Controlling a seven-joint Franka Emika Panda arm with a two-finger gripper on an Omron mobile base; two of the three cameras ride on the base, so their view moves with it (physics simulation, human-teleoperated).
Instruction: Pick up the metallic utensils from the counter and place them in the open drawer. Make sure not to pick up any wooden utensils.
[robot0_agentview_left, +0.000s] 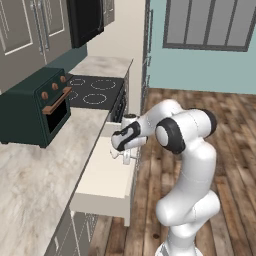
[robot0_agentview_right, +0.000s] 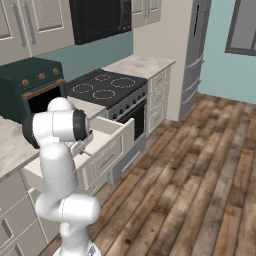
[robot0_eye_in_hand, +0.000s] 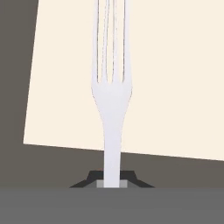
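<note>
Two dark fingertips of the gripper (robot0_eye_in_hand: 112, 183) are clamped on the handle of a pale silvery fork (robot0_eye_in_hand: 112, 109), whose tines run straight out ahead over the cream floor of the open drawer (robot0_eye_in_hand: 175, 87). Drawer walls stand well off on each side, leaving free room around the fork. Behind, the arm bends at the elbow, wrist angled down over the drawer (robot0_agentview_left: 107, 180) beside the counter (robot0_agentview_left: 35, 175).

One pale silvery metal fork (robot0_eye_in_hand: 112, 100), one wide cream-floored open drawer (robot0_agentview_left: 107, 172), one dark green toaster oven (robot0_agentview_left: 35, 107), one black cooktop (robot0_agentview_left: 95, 91).
</note>
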